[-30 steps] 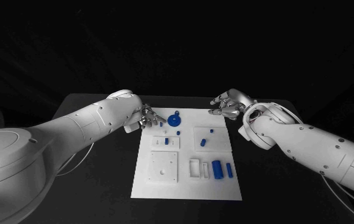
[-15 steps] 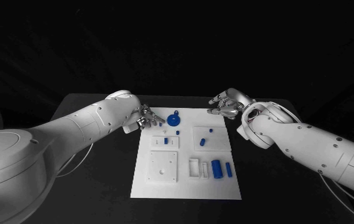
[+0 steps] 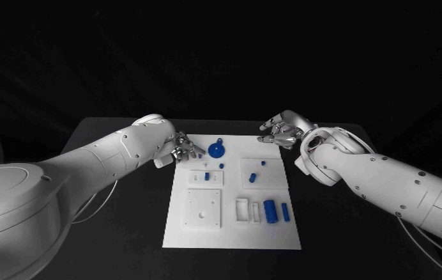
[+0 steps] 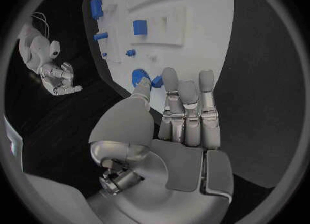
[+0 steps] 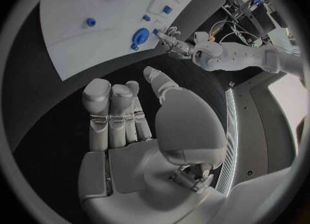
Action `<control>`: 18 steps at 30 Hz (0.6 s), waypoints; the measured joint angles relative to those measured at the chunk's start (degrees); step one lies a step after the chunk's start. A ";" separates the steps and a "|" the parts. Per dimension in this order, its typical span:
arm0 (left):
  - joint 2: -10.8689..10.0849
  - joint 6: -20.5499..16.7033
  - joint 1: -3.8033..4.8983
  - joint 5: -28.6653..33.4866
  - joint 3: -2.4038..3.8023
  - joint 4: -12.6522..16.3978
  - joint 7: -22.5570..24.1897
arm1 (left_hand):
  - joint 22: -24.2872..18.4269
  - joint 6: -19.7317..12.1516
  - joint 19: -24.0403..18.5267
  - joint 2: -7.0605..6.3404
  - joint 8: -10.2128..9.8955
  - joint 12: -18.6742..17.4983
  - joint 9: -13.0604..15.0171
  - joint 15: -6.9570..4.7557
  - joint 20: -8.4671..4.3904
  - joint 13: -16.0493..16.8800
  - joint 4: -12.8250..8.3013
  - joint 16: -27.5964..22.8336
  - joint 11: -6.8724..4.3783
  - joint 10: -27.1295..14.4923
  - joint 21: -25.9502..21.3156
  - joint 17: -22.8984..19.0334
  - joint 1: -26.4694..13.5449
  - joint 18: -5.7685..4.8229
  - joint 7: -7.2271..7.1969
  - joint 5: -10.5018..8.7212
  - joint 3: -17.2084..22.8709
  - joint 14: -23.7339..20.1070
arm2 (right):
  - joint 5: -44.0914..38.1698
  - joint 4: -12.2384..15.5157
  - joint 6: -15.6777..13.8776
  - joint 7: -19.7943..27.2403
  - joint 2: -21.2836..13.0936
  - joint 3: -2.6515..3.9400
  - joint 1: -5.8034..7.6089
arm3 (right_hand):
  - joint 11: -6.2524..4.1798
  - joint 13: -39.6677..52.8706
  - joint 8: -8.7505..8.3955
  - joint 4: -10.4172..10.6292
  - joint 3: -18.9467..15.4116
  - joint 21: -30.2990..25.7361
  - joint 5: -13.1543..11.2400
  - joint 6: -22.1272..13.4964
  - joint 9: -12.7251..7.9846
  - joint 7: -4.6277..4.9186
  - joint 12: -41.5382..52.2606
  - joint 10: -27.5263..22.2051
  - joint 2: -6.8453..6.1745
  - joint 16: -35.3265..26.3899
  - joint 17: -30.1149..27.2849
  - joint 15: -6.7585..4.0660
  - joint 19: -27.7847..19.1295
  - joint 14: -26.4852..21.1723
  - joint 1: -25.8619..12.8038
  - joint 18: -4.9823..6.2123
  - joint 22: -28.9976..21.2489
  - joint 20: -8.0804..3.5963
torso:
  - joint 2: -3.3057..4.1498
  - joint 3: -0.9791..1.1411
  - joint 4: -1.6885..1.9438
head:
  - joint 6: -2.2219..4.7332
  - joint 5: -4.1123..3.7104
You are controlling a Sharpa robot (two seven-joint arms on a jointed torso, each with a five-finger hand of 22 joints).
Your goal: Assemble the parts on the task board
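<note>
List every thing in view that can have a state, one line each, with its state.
left hand: empty, fingers apart, at the task board's far left corner.
right hand: empty, fingers curled in, over the table beyond the board's far right corner.
task board: flat on the table.
round blue part: lying on the board's far end, beside the left hand's fingertips.
large blue block: lying on the board's near right area.
</note>
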 measured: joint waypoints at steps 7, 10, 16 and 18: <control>0.28 -0.16 -0.18 0.36 0.01 -0.76 0.33 | -0.01 -0.20 0.00 0.69 0.01 0.00 -0.13 0.00 0.00 0.00 -0.58 0.00 0.00 0.00 0.00 -0.06 0.07 0.00 0.20 0.00 -0.58 0.00 | 0.00 0.00 0.02 -0.02 0.10 0.00 0.03 | 0.00 0.00 0.00 0.00 0.00 0.00 0.00 0.00 0.00 0.00 0.00 0.00 0.00 0.00 0.00 0.00 0.00 0.00 0.00 0.00 0.00 0.00 | -0.01 -0.01 0.02 | 0.00 -0.10; 0.40 -0.23 -0.22 0.53 0.01 -0.92 0.47 | -0.01 -0.20 0.00 0.69 0.01 0.00 -0.13 0.00 0.00 0.00 -0.58 0.00 0.00 0.00 0.00 -0.06 0.07 0.00 0.20 0.00 -0.58 0.00 | 0.00 -0.01 0.03 -0.04 0.16 0.01 0.04 | 0.00 0.00 0.00 0.00 0.00 0.00 0.00 0.00 0.00 0.00 0.00 0.00 0.00 0.00 0.00 0.00 0.00 0.00 0.00 0.00 0.00 0.00 | -0.02 -0.02 0.04 | 0.01 -0.14; 0.63 -0.47 -0.28 0.97 0.01 -1.29 0.79 | -0.01 -0.20 0.00 1.06 0.01 0.00 -0.20 0.00 0.00 0.00 -0.58 0.00 0.00 0.00 0.00 -0.06 0.45 0.00 0.20 0.00 -0.58 0.00 | 0.00 -0.03 0.05 -0.06 0.22 0.01 0.05 | 0.00 0.00 0.00 0.11 0.11 0.00 0.23 0.00 0.00 0.00 0.00 0.00 0.00 0.00 0.00 0.00 0.00 0.00 0.00 0.00 -0.01 0.00 | -0.02 -0.04 0.03 | 0.04 -0.09; 0.68 -0.55 -0.29 1.11 0.01 -1.39 0.89 | -0.01 -0.20 0.00 1.06 0.01 0.00 -0.21 0.00 0.00 -0.01 -0.58 0.00 0.00 0.00 0.00 -0.06 0.45 0.00 0.20 0.00 -0.58 0.00 | 0.00 -0.03 0.06 -0.07 0.25 0.01 0.05 | 0.00 0.00 0.00 0.16 0.16 0.00 0.23 0.00 0.00 0.00 0.00 0.00 0.00 0.00 0.00 0.00 0.00 0.00 0.00 0.00 -0.01 0.00 | -0.02 -0.04 0.03 | 0.04 -0.04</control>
